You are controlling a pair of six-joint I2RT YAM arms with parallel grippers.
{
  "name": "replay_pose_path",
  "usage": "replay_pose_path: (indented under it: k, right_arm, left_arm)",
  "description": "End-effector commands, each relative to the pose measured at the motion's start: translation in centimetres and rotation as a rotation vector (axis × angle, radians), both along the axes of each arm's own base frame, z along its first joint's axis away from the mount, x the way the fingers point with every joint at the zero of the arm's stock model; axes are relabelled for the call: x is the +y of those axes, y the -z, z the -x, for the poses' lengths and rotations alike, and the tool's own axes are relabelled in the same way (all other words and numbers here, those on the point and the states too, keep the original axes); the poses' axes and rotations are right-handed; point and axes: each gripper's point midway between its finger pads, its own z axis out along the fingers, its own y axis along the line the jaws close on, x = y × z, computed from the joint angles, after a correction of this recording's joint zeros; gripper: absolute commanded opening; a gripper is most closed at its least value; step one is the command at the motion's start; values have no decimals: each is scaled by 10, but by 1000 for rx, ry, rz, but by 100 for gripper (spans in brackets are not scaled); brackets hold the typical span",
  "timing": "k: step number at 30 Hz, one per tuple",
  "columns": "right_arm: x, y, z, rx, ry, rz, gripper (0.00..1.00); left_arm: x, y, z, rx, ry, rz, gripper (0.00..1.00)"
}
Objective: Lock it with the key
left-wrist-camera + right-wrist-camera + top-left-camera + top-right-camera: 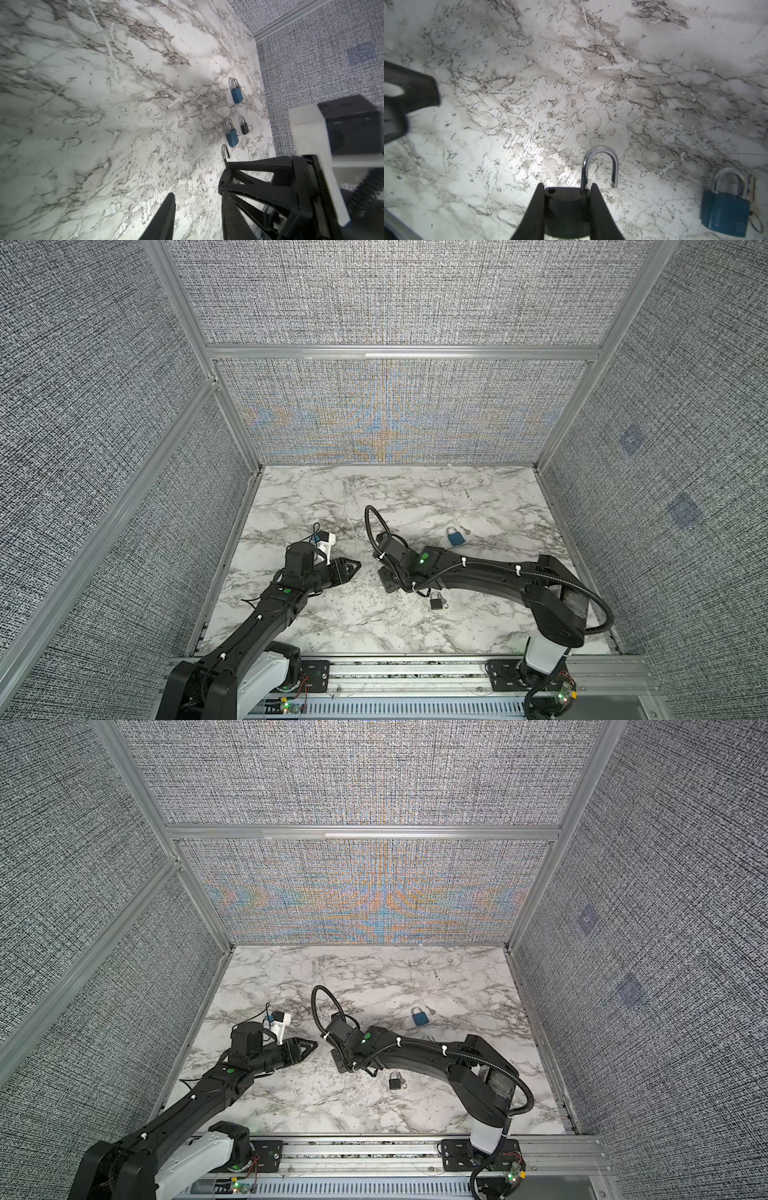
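Now: right gripper [566,188] clenched on 1 black padlock [566,209], shackle [601,152] standing open, near the middle of the marble table [374,497]. Left gripper [355,566] faces it just beside, fingers parted, nothing between them. 1 blue padlock [724,209] lies nearby.

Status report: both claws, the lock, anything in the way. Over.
Left claw open. Right claw shut on black padlock, shackle open. No key seen in either claw. Blue padlock, small padlock lie clear of both claws.
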Motion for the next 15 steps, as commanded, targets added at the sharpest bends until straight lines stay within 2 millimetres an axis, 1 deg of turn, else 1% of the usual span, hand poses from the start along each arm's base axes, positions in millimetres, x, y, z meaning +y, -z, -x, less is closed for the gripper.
replay_pose_path:
  k: [1, 7, 15]
  right_arm:
    - [6, -8, 4, -17, -36, -19, 17]
    - [16, -16, 14, -29, -83, -31, 17]
    - [22, -20, 18, -33, -96, -35, 17]
  left_arm:
    - [-14, -13, 0, -41, 71, 52, 40]
    - [-31, -11, 2, -34, 127, 75, 40]
    - [-56, -9, 4, -19, 210, 84, 39]
